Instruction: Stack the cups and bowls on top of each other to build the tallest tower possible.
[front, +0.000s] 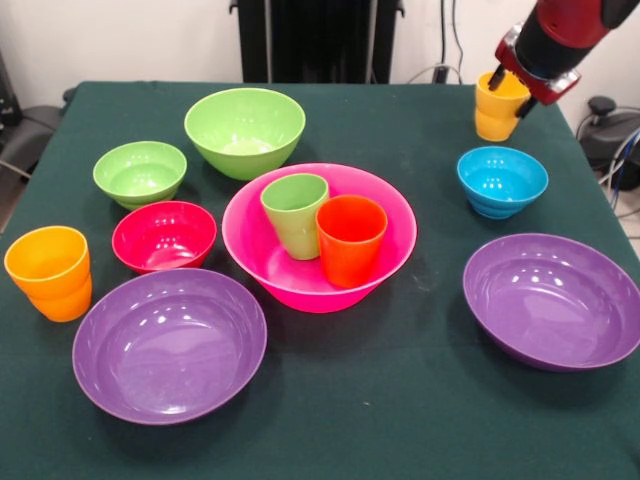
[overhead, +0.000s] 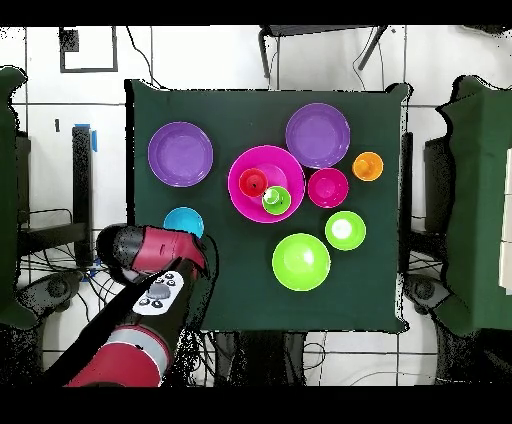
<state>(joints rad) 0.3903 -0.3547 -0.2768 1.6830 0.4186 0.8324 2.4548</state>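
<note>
My gripper (front: 510, 92) is at the table's far right corner in the front view, open at the rim of the yellow-orange cup (front: 498, 112). I cannot tell whether the cup is off the cloth. The large hot-pink bowl (front: 300, 285) sits mid-table with the green cup (front: 295, 215) and the red-orange cup (front: 350, 240) upright side by side inside it. The orange cup (front: 50, 272) stands alone at the left. In the overhead view my arm (overhead: 150, 247) hides the gripper and the yellow-orange cup, just below the blue bowl (overhead: 183, 222).
The blue bowl (front: 502, 180) sits just in front of the yellow-orange cup. Purple bowls lie front left (front: 170, 345) and right (front: 553, 300). The red bowl (front: 163, 236), small light-green bowl (front: 140, 172) and medium light-green bowl (front: 245, 130) stand left of and behind the pink bowl.
</note>
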